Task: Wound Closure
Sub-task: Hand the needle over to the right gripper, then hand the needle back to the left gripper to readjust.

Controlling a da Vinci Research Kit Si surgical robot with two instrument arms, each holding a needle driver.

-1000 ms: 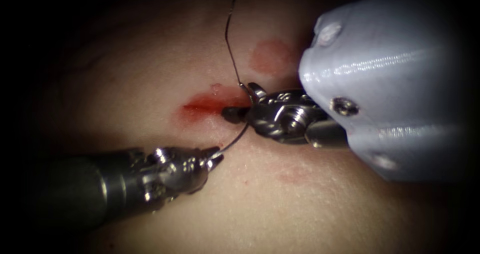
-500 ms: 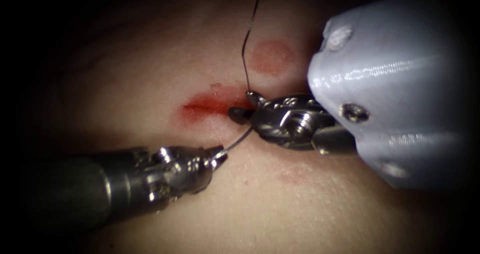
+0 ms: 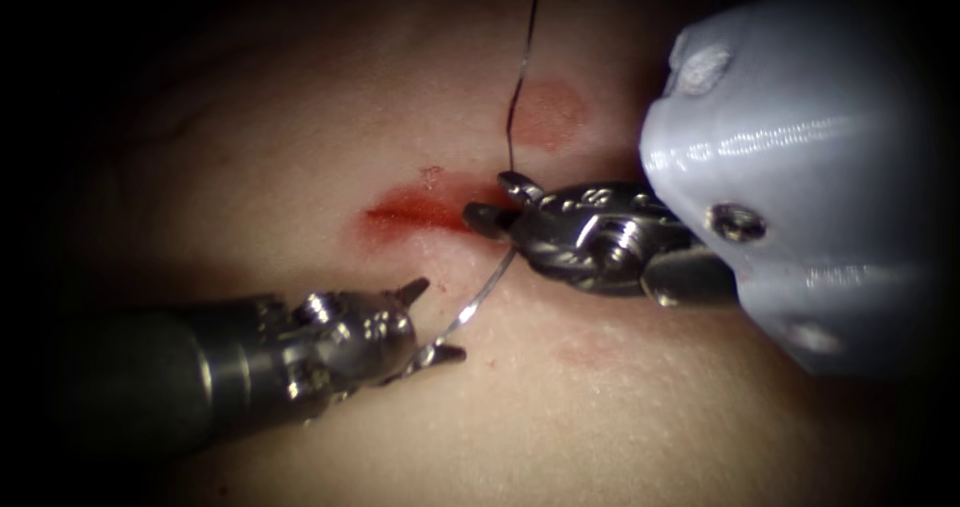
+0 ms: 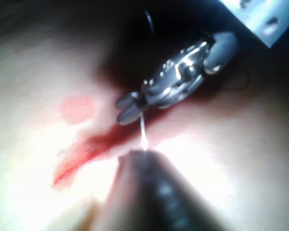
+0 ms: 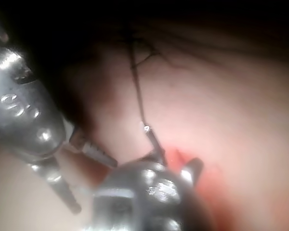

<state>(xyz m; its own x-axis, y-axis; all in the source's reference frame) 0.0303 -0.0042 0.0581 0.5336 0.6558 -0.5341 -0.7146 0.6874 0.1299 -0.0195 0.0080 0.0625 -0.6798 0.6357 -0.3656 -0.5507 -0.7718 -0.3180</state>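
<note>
In the endoscope view, the tissue (image 3: 300, 147) carries a short cut (image 3: 415, 209) wet with red fluid (image 3: 400, 217). The right tool (image 3: 497, 202) comes in from the right and lies at the right end of the cut, its jaws closed on the needle (image 3: 487, 289) near the tail end, where the thread (image 3: 520, 77) joins and runs straight up and away. From that grip the needle curves down and to the left, free of the tissue, over the skin below the cut. The left tool (image 3: 432, 319) enters from the lower left with its jaws spread wide; the needle's point end passes between them, lying near the lower jaw, and they do not grip it. A round pink mark (image 3: 548, 112) sits on the tissue above the right tool.

In the left wrist view, the left tool's own shaft (image 4: 154, 192) fills the foreground, and its jaws cannot be made out here. The right tool (image 4: 127, 107) lies beyond it at the end of the cut (image 4: 86, 149), with the bright needle (image 4: 143, 132) running from its jaws toward the camera.

In the right wrist view, the right tool (image 5: 176, 161) holds the needle at its tail, and the thread (image 5: 137, 91) leads away over the tissue. The left tool (image 5: 86, 180) stands beside it, jaws apart.
</note>
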